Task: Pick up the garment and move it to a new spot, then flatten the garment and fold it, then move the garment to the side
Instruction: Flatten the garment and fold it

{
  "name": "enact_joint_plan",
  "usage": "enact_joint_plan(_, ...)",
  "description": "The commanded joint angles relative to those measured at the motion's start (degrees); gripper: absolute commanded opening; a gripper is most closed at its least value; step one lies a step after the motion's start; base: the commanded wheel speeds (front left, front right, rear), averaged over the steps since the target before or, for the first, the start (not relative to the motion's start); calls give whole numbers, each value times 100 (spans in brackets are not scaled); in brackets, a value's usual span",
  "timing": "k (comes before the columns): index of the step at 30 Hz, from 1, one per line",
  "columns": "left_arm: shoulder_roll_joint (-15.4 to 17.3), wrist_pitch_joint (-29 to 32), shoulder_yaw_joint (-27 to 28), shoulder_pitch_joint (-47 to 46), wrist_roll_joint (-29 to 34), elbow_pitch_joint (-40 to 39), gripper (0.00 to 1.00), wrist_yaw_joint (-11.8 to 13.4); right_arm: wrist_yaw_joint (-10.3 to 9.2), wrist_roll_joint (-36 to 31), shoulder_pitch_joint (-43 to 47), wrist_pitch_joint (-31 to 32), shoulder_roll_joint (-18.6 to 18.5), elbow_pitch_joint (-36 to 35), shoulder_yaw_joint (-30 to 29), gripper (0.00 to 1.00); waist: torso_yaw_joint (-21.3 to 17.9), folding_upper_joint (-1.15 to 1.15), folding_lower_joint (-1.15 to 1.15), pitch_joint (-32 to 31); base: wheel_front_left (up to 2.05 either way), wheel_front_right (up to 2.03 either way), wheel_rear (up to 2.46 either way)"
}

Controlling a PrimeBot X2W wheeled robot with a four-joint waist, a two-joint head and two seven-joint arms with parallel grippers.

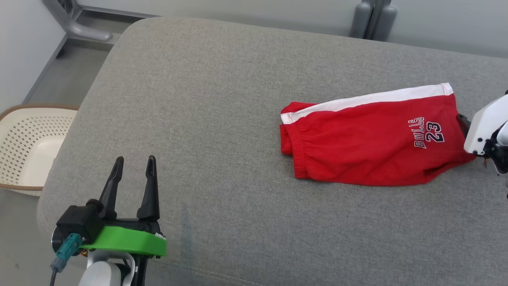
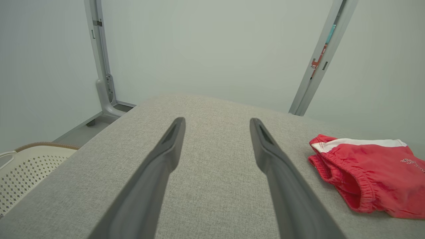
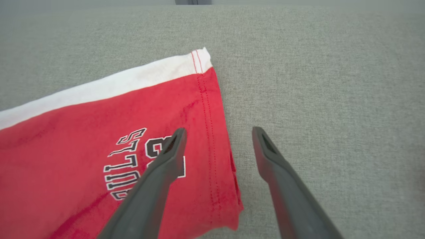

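The garment (image 1: 369, 143) is a pair of red shorts with a white side stripe and "BULLS 23" print. It lies folded flat on the right half of the grey cushion (image 1: 206, 99). My left gripper (image 1: 135, 159) stands open at the near left, well away from the shorts (image 2: 368, 172), with nothing between its fingers (image 2: 217, 121). My right arm's white wrist housing (image 1: 482, 127) sits at the shorts' right end. In the right wrist view my right gripper (image 3: 219, 130) is open above the hem of the shorts (image 3: 83, 149), one finger over red cloth and the other over bare cushion, holding nothing.
A white perforated basket (image 1: 24, 147) with a brown rim stands on the floor left of the cushion (image 2: 26, 166). Grey metal frame posts (image 1: 79, 28) rise behind the cushion against pale walls, another at the back right (image 1: 373, 18).
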Motion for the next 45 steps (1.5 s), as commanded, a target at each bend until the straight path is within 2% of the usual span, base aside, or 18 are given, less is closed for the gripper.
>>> enact_joint_plan(1, -29, 2, -2, 70, 62, -14, 100, -30, -8, -68, -102, -61, -1, 148, -48, 100, 107, 0, 0, 185, 0, 0, 0)
enact_joint_plan(9, -94, 2, -232, -118, -25, -155, 100, -34, -8, -290, -428, -114, 61, 589, -223, 100, 223, 0, 0, 627, 0, 0, 0)
enact_joint_plan(13, -103, 2, -356, -215, -55, -119, 100, -35, -8, -406, -281, 63, 67, 663, -263, 100, 276, 0, 0, 678, 0, 0, 0)
enact_joint_plan(18, -112, 2, -402, -327, -139, -112, 100, -35, -2, -439, -61, 373, 271, 697, -287, 100, 309, 0, 0, 687, 0, 0, 0)
enact_joint_plan(19, -115, 3, -399, -337, -149, -111, 100, -35, -2, -475, -27, 435, 310, 707, -253, 43, 304, 0, 0, 689, 0, 0, 0)
enact_joint_plan(20, -117, 3, -413, -340, -162, -104, 100, -35, -2, -535, -35, 371, 286, 710, -224, 0, 297, 0, 0, 693, 0, 0, 0)
enact_joint_plan(22, -116, 2, -414, -354, -166, -88, 100, -36, -4, -567, -16, 330, 277, 716, -222, 0, 274, 0, 0, 687, 0, 0, 0)
enact_joint_plan(31, -118, 3, -337, -250, -170, -34, 100, -36, -15, -710, 10, -629, -92, 683, -616, 0, 91, 0, 0, 464, 0, 0, 0)
enact_joint_plan(39, -153, 3, -375, -144, -218, -15, 100, -35, -10, -1154, -27, -1285, -499, 667, -717, 0, -169, 0, 0, 273, 0, 0, 0)
enact_joint_plan(45, -164, 3, -477, -175, -196, 35, 100, -36, -10, -1574, -160, -1587, -608, 667, -768, 0, -228, 0, 0, 144, 0, 0, 0)
